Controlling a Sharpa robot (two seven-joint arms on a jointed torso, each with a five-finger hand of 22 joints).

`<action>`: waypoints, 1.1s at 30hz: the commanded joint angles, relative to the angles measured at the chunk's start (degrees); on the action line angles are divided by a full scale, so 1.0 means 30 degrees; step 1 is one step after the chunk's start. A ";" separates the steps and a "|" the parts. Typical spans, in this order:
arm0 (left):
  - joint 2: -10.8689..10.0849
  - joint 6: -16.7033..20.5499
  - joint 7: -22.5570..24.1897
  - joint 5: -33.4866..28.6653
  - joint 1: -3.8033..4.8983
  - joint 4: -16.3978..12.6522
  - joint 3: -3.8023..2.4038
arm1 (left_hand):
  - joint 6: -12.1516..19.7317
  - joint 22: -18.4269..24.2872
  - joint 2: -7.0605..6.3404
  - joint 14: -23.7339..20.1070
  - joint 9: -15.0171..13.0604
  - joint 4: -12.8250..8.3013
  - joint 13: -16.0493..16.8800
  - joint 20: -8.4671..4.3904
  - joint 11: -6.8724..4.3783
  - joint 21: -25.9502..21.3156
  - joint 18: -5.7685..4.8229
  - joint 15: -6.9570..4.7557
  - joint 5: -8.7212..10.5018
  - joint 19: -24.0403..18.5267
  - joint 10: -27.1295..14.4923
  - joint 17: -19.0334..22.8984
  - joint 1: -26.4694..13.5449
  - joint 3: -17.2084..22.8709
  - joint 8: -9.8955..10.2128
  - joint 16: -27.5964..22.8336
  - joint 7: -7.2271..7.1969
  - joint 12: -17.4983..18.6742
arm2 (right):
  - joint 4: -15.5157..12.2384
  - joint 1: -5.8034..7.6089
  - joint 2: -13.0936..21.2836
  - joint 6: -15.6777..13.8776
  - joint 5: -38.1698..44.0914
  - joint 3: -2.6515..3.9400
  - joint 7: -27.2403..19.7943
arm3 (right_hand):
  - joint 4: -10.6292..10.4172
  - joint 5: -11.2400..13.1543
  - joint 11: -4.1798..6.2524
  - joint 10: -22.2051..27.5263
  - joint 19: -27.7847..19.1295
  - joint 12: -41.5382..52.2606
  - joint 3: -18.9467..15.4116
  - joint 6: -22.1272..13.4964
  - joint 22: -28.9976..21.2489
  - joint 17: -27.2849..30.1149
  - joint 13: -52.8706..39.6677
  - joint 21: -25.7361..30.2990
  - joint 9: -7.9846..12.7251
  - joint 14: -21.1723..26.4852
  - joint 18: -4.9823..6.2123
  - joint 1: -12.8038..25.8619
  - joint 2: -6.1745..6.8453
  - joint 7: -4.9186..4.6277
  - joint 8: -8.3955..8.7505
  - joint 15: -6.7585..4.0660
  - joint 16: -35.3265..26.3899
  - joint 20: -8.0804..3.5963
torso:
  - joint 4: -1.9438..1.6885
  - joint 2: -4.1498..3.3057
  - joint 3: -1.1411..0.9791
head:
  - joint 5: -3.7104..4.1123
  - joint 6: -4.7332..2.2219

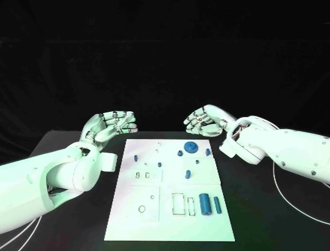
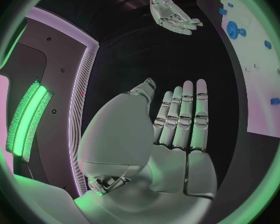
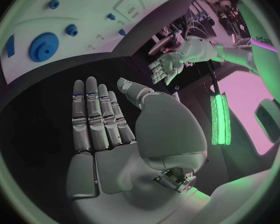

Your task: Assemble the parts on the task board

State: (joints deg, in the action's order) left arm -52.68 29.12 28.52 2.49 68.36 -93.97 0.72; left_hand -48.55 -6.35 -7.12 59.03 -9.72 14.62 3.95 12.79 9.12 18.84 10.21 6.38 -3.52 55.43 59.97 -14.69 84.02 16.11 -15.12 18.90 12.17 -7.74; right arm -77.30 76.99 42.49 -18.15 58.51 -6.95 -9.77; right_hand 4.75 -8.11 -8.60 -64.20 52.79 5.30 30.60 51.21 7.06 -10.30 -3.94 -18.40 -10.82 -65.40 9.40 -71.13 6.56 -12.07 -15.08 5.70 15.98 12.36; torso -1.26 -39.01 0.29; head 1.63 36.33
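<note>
The white task board (image 1: 173, 225) lies in the middle of the black table. On its far end sits a blue gear (image 1: 190, 146) with small blue parts (image 1: 180, 153) around it. A blue cylinder (image 1: 205, 204) lies near the front right. My left hand (image 1: 110, 125) hovers off the board's far left corner, fingers partly curled, holding nothing. My right hand (image 1: 207, 120) hovers beyond the far right corner, also empty. The left wrist view shows the left hand (image 2: 171, 134) partly curled, the board (image 2: 258, 99) and gear (image 2: 232, 29) beside it. The right wrist view shows the right hand (image 3: 109, 129) and gear (image 3: 43, 46).
A thin blue pin (image 1: 217, 205) lies beside the cylinder, next to rectangular slots (image 1: 178, 203) in the board. White cables (image 1: 285, 198) trail over the table on the right. Bare black table lies on both sides of the board.
</note>
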 commanded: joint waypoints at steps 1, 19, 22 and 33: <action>-0.0177 -0.1032 -0.0143 0.0601 0.0136 -0.0558 -0.0039 | -0.0099 -0.0024 -0.0116 0.0133 -0.0019 -0.0019 -0.0027 -0.0049 0.0003 0.0063 0.0151 -0.0008 0.0077 0.0170 0.0108 -0.0055 0.0138 0.0109 -0.0094 0.0091 0.0004 0.0093 | -0.0106 0.0088 -0.0162 0.2024 0.7922 0.0002 0.2835 | -0.0092 -0.0076 0.1074 -0.2572 0.3491 0.0226 -0.0201 0.1502 0.0925 -0.1580 -0.0224 -0.2063 -0.0370 -0.4231 0.0399 0.0198 0.0949 0.0869 -0.0507 -0.1454 0.1849 -0.1476 | -0.0141 -0.0566 0.0005 | 0.0099 -0.0082; -0.0452 -0.1269 -0.0332 0.0629 0.0351 -0.1213 -0.0069 | -0.0088 0.0003 -0.0206 0.0558 -0.0007 0.0077 -0.0053 -0.0206 -0.0013 0.0168 0.0134 -0.0093 0.0087 0.0580 0.0207 -0.0290 -0.0010 0.0237 -0.0044 0.0112 0.0013 0.0372 | -0.0170 0.0032 -0.1034 0.2646 1.3336 0.0008 0.4511 | -0.1792 -0.0833 0.0998 -0.0715 0.9315 -0.0427 -0.0269 0.1087 1.9694 -1.9856 -0.1238 -1.8708 -0.1259 -0.7198 -0.1738 0.0165 0.2230 0.0875 0.0502 -0.1646 2.0688 -0.2022 | -0.0366 -0.1577 0.0018 | 0.0340 -0.0326; -0.0479 -0.1298 -0.0361 0.0624 0.0355 -0.1210 -0.0069 | -0.0070 0.0002 -0.0223 0.0654 -0.0002 0.0091 -0.0054 -0.0235 -0.0009 0.0198 0.0135 -0.0109 0.0089 0.0666 0.0206 -0.0344 -0.0040 0.0249 -0.0027 0.0133 0.0022 0.0430 | -0.0151 0.0003 -0.1126 0.2725 1.3517 0.0007 0.4638 | -0.1877 -0.0841 0.0990 -0.0679 0.9410 -0.0430 -0.0247 0.1035 2.0583 -2.0334 -0.1308 -1.9367 -0.1348 -0.7183 -0.1838 0.0126 0.2265 0.0891 0.0546 -0.1620 2.1159 -0.1943 | -0.0383 -0.1618 0.0032 | 0.0363 -0.0323; -0.0494 -0.1387 -0.0500 0.0618 0.0358 -0.1160 -0.0069 | 0.0051 0.0002 -0.0285 0.0926 0.0027 0.0115 -0.0059 -0.0315 0.0032 0.0290 0.0128 -0.0137 0.0094 0.0917 0.0131 -0.0526 -0.0128 0.0267 0.0062 0.0200 0.0099 0.0645 | 0.0005 -0.0136 -0.1448 0.3059 1.3697 -0.0006 0.4677 | -0.1935 -0.0883 0.1017 -0.0743 0.9515 -0.0387 -0.0107 0.0961 2.1365 -2.0755 -0.1381 -1.9922 -0.1438 -0.7208 -0.1931 0.0008 0.2199 0.0945 0.0596 -0.1611 2.1563 -0.1891 | -0.0424 -0.1732 0.0015 | 0.0296 -0.0387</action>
State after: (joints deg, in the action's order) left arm -54.21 26.23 27.03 4.02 69.32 -97.38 0.57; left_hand -48.55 -6.33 -7.36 61.39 -9.70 14.86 3.85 11.78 9.11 19.49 10.21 5.86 -3.52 57.86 60.12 -16.22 83.76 16.54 -15.10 19.30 12.16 -5.98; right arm -77.33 76.64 38.28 -10.47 97.84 -6.97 3.57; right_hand -0.96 -10.54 -5.64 -66.32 80.96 3.94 30.11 54.39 71.24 -72.62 -8.02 -77.99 -15.11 -83.92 4.39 -70.39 13.19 -9.07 -13.50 0.52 80.51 6.77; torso -2.52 -44.07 0.37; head 2.63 35.26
